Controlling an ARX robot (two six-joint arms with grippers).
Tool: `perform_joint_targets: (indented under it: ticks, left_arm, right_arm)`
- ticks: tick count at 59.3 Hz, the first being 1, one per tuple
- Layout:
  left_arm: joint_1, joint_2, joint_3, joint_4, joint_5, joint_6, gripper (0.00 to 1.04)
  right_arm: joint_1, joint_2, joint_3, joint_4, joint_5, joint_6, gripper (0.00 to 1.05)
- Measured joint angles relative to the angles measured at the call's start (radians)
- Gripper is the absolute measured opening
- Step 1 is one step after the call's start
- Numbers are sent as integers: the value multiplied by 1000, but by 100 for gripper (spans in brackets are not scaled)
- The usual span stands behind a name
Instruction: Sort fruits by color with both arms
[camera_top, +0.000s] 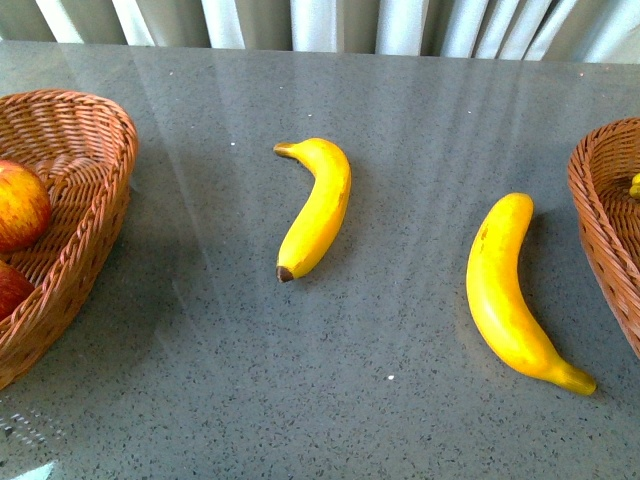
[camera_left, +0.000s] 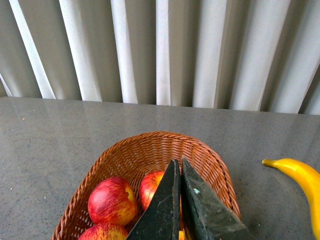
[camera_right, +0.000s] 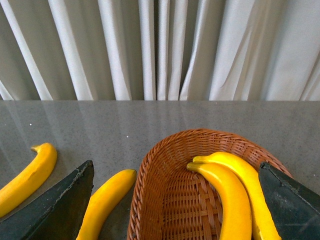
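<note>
Left gripper (camera_left: 179, 160): two matt black wedge fingers (camera_left: 205, 210), tapering to points, pale scuffs and chipped edges; lower centre of frame.
Right gripper (camera_right: 175, 164): two black wedge fingers (camera_right: 55, 210), rough-edged; lower corners of frame.

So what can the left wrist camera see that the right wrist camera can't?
Only the left wrist view shows red apples in a basket, with the left fingers closed together. Only the right wrist view shows two bananas in another basket, a second table banana, and the right fingers spread wide. Both show the grey table, the curtain and one loose banana.
</note>
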Motion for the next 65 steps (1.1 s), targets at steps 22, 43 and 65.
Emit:
perform_joint_targets:
  ticks: [22,43,65]
  left_arm:
    - [0,-135,0,-134,0,0,2]
    - [0,-328,0,-341,0,0,2]
    - [0,-330,0,-347,0,0,2]
  right_arm:
    - [0,0,0,0,0,0,96]
    - [0,0,0,0,0,0,96]
    - [0,0,0,0,0,0,96]
